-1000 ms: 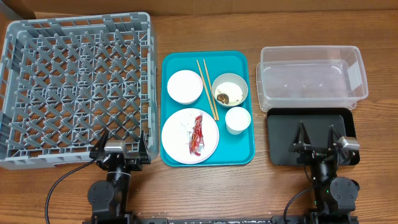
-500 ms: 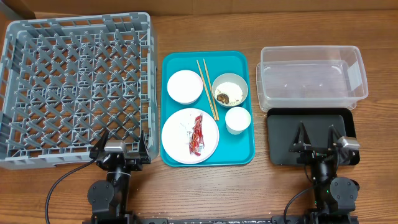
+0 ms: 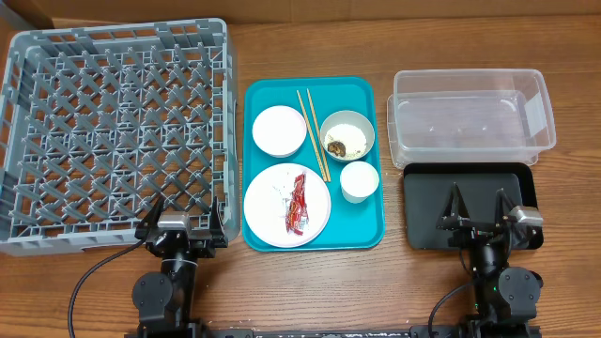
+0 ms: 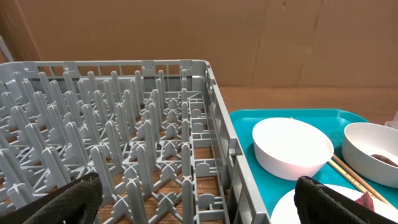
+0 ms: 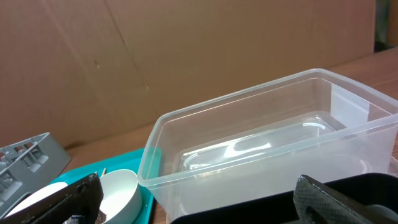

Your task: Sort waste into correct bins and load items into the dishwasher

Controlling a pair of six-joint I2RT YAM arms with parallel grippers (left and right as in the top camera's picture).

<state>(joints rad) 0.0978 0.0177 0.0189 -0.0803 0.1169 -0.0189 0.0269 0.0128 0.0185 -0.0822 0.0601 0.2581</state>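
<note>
dish rack (image 3: pixel 113 131): set at the far left of the table (image 3: pixel 394 38); square, lattice floor in full view.
left gripper (image 3: pixel 185 219): parked over the rack's near right corner; fingers spread wide, nothing gripped.
teal tray (image 3: pixel 371 230): placed just right of the rack; long axis near-to-far.
plate (image 3: pixel 268 214): laid on the near left part of the teal tray.
red wrapper (image 3: pixel 298 202): laid on the plate, right of centre; long axis near-to-far, slightly tilted.
white bowl (image 3: pixel 279 130): seated upright at the tray's far left.
chopsticks (image 3: pixel 314 134): laid side by side between the two bowls; long axis near-to-far, near ends slanted rightward, close to the plate rim.
second bowl (image 3: pixel 349 127): seated at the tray's far right; brown scrap (image 3: pixel 335 145) seen inside, near left.
cup (image 3: pixel 360 181): stood upright just near of the second bowl.
clear tub (image 3: pixel 470 117): set right of the teal tray; long axis left-to-right, mouth up.
black tray (image 3: pixel 427 202): set just near of the tub, same axis.
right gripper (image 3: pixel 477 211): held over the black tray's near part; fingers wide apart, nothing gripped.
</note>
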